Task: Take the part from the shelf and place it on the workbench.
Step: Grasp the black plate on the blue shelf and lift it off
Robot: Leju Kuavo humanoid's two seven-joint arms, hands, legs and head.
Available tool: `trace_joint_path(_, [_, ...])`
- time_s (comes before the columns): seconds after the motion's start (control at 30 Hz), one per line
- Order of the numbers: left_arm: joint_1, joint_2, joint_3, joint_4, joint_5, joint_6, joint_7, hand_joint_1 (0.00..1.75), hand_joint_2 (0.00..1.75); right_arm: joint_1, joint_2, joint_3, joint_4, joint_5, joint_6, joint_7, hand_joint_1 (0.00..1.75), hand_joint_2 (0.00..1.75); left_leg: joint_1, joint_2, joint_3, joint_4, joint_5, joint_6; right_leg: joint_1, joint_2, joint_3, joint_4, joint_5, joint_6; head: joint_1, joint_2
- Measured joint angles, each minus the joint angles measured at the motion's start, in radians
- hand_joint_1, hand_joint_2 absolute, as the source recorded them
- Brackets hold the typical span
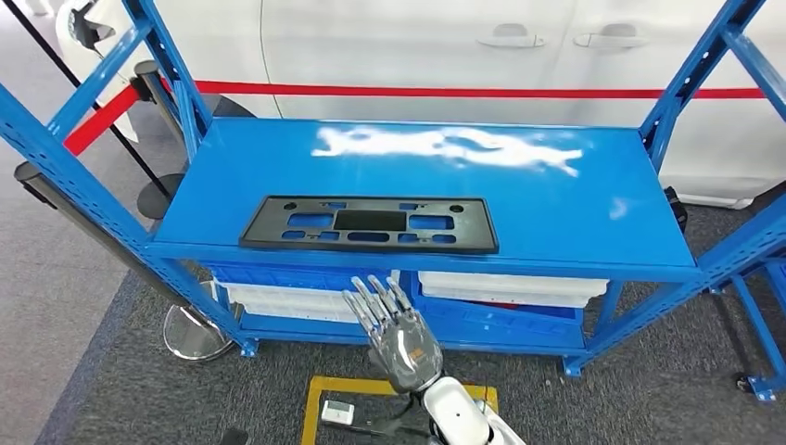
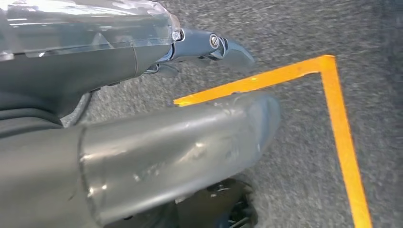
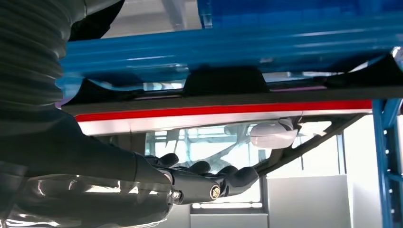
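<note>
The part is a flat black plate with several cut-outs, lying near the front edge of the blue shelf top. My right hand is raised just below and in front of that edge, under the plate's middle, with its fingers stretched and apart and nothing in them. In the right wrist view the right hand points to the right, below the edge of the blue shelf. My left hand hangs over grey carpet marked with orange tape and holds nothing.
White bins sit on the lower shelf. A white car with a red barrier belt in front of it stands close behind the rack. A stanchion base is at the left. Orange floor tape and a small white device lie by my feet.
</note>
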Motion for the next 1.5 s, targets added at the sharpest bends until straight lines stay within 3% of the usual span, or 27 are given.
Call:
trace_joint_path(0.07, [0.002,0.0,0.0,0.0,0.002,0.0,0.001,0.0,0.0,-0.005,0.005,0.004,0.013,-0.001,0.0,0.0,0.0,1.75,0.003,0.0,-0.079,0.122,-0.045,-0.007,0.0,0.001,0.011,0.0,-0.011,-0.003,-0.003,0.0])
trace_joint_path(0.1, [0.004,0.001,0.0,0.001,0.003,0.0,0.001,0.0,0.0,-0.005,0.006,0.005,0.02,-0.002,0.0,0.0,0.0,1.75,0.005,0.0,-0.107,0.15,-0.047,-0.009,0.0,0.002,0.017,0.0,-0.016,-0.003,-0.003,0.0])
trace_joint_path(0.13, [0.005,0.002,0.0,0.001,0.003,0.0,0.001,0.0,0.0,-0.005,0.006,0.006,0.025,-0.002,-0.001,0.0,0.0,1.75,0.006,0.0,-0.119,0.143,-0.026,-0.011,0.0,0.004,0.025,0.0,-0.023,-0.002,-0.003,0.0])
trace_joint_path(0.2, [0.007,0.004,0.0,0.001,0.003,0.0,0.001,0.0,0.0,-0.006,0.009,0.008,0.033,-0.002,-0.001,0.0,0.0,1.75,0.011,0.001,-0.095,0.03,0.072,-0.014,-0.002,0.006,0.046,0.001,-0.039,0.004,-0.004,0.0])
trace_joint_path(0.27, [0.007,0.005,0.0,0.002,0.003,-0.001,0.002,0.0,0.0,-0.008,0.011,0.008,0.04,-0.002,-0.001,0.0,0.0,1.75,0.008,0.004,-0.065,-0.077,0.124,-0.01,-0.001,0.007,0.058,0.005,-0.053,0.015,-0.006,0.0])
trace_joint_path(0.43, [0.01,0.004,-0.002,0.003,0.003,-0.002,0.004,0.0,0.0,-0.013,0.013,0.008,0.049,-0.002,-0.003,0.001,0.0,1.75,0.006,0.004,-0.053,-0.108,0.129,0.028,0.002,0.006,0.058,0.022,-0.084,0.045,-0.002,0.0])
trace_joint_path(0.5, [0.007,0.004,-0.003,0.003,0.003,-0.002,0.004,0.0,0.0,-0.016,0.013,0.008,0.05,-0.003,-0.004,0.001,0.0,1.75,0.007,0.004,-0.043,-0.113,0.123,0.04,0.0,0.005,0.014,0.11,-0.124,0.052,0.001,0.0])
trace_joint_path(0.57, [0.006,0.005,-0.005,0.003,0.003,-0.002,0.004,0.0,0.0,-0.016,0.012,0.008,0.052,-0.005,-0.004,0.001,0.0,1.75,0.004,0.004,-0.036,-0.113,0.114,0.049,0.0,0.005,-0.071,0.242,-0.164,0.054,0.003,0.0])
trace_joint_path(0.6, [0.006,0.005,-0.006,0.003,0.003,-0.002,0.004,0.0,0.0,-0.014,0.011,0.008,0.053,-0.006,-0.004,0.001,0.0,1.75,0.002,0.004,-0.031,-0.113,0.11,0.051,0.0,0.005,-0.105,0.282,-0.164,0.054,0.003,0.0])
trace_joint_path(0.63, [0.007,0.005,-0.007,0.003,0.003,-0.001,0.004,0.0,0.0,-0.013,0.011,0.008,0.054,-0.008,-0.004,0.001,0.0,1.75,0.0,0.003,-0.025,-0.113,0.105,0.051,0.0,0.005,-0.123,0.289,-0.145,0.052,0.003,0.0])
trace_joint_path(0.67, [0.008,0.005,-0.008,0.003,0.003,-0.001,0.004,0.0,0.0,-0.012,0.01,0.008,0.054,-0.01,-0.004,0.001,0.0,1.75,-0.003,0.002,-0.017,-0.113,0.099,0.052,0.002,0.005,-0.12,0.257,-0.106,0.047,0.003,0.0])
trace_joint_path(0.73, [0.008,0.004,-0.01,0.003,0.003,0.0,0.005,0.0,0.0,-0.012,0.01,0.007,0.054,-0.016,-0.004,-0.001,0.0,1.75,-0.008,0.0,0.003,-0.114,0.086,0.05,0.008,0.005,-0.077,0.132,-0.019,0.028,0.003,0.0])
trace_joint_path(0.8, [0.008,0.002,-0.01,0.005,0.003,0.0,0.005,0.0,0.0,-0.013,0.01,0.005,0.052,-0.021,-0.004,-0.002,0.0,1.75,-0.01,-0.001,0.014,-0.116,0.076,0.043,0.016,0.004,-0.04,0.043,0.014,0.011,0.0,0.0])
trace_joint_path(0.87, [0.007,0.002,-0.011,0.006,0.003,0.0,0.006,0.0,0.0,-0.012,0.01,0.002,0.049,-0.026,-0.004,-0.005,0.0,1.75,-0.009,0.0,0.018,-0.122,0.071,0.032,0.02,0.005,-0.03,0.021,0.007,0.005,-0.002,0.0])
trace_joint_path(0.97, [0.006,0.005,-0.011,0.005,0.003,0.0,0.005,0.0,0.0,-0.012,0.011,-0.003,0.04,-0.033,-0.005,-0.009,0.0,1.75,-0.009,0.003,0.013,-0.093,0.048,0.017,0.006,0.005,-0.003,-0.008,0.006,0.0,-0.002,0.0])
trace_joint_path(1.0, [0.006,0.006,-0.011,0.005,0.003,0.0,0.005,0.0,0.0,-0.012,0.012,-0.003,0.039,-0.034,-0.006,-0.009,0.0,1.75,-0.007,0.003,-0.008,-0.048,0.026,0.012,0.002,0.003,0.008,-0.016,0.004,-0.001,-0.004,0.0])
trace_joint_path(1.07, [0.007,0.007,-0.011,0.006,0.003,0.0,0.005,0.0,0.0,-0.011,0.012,-0.004,0.038,-0.035,-0.006,-0.01,0.0,1.75,-0.001,0.003,-0.081,0.081,-0.022,0.002,0.001,0.002,0.02,-0.018,-0.006,-0.004,-0.006,0.0])
trace_joint_path(1.1, [0.009,0.008,-0.011,0.006,0.003,0.0,0.006,0.0,0.0,-0.009,0.012,-0.005,0.038,-0.035,-0.006,-0.01,0.0,1.75,0.003,0.003,-0.113,0.128,-0.03,-0.002,0.0,0.002,0.024,-0.016,-0.011,-0.003,-0.006,0.0])
trace_joint_path(1.13, [0.011,0.009,-0.011,0.006,0.003,0.0,0.006,0.0,0.0,-0.008,0.012,-0.006,0.038,-0.035,-0.006,-0.01,0.0,1.75,0.007,0.003,-0.13,0.143,-0.018,-0.007,0.0,0.004,0.029,-0.014,-0.018,-0.001,-0.007,0.0])
trace_joint_path(1.17, [0.012,0.01,-0.011,0.006,0.003,0.0,0.006,0.0,0.0,-0.007,0.012,-0.006,0.038,-0.036,-0.006,-0.01,0.0,1.75,0.01,0.004,-0.129,0.119,0.014,-0.011,-0.002,0.005,0.036,-0.011,-0.025,0.002,-0.007,0.0])
trace_joint_path(1.23, [0.012,0.013,-0.011,0.006,0.003,0.0,0.006,0.0,0.0,-0.006,0.012,-0.008,0.037,-0.04,-0.006,-0.012,0.0,1.75,0.015,0.004,-0.086,0.002,0.095,-0.016,-0.005,0.007,0.05,-0.003,-0.044,0.012,-0.008,0.0])
trace_joint_path(1.3, [0.012,0.013,-0.011,0.008,0.003,-0.001,0.006,0.0,0.0,-0.008,0.012,-0.012,0.034,-0.047,-0.006,-0.016,0.0,1.75,0.014,0.003,-0.049,-0.086,0.126,-0.011,-0.002,0.009,0.055,0.006,-0.059,0.025,-0.011,0.0])
trace_joint_path(1.43, [0.015,0.012,-0.011,0.009,0.003,-0.001,0.007,0.0,0.0,-0.009,0.012,-0.025,0.019,-0.064,-0.007,-0.026,0.0,1.75,0.01,0.001,-0.039,-0.104,0.11,0.022,-0.001,0.008,0.054,0.012,-0.073,0.043,-0.004,0.0])
trace_joint_path(1.5, [0.015,0.012,-0.011,0.008,0.003,-0.001,0.007,0.0,0.0,-0.012,0.012,-0.031,0.01,-0.068,-0.007,-0.028,0.0,1.75,0.012,0.001,-0.03,-0.11,0.105,0.036,-0.004,0.007,0.024,0.077,-0.106,0.051,0.001,0.0])
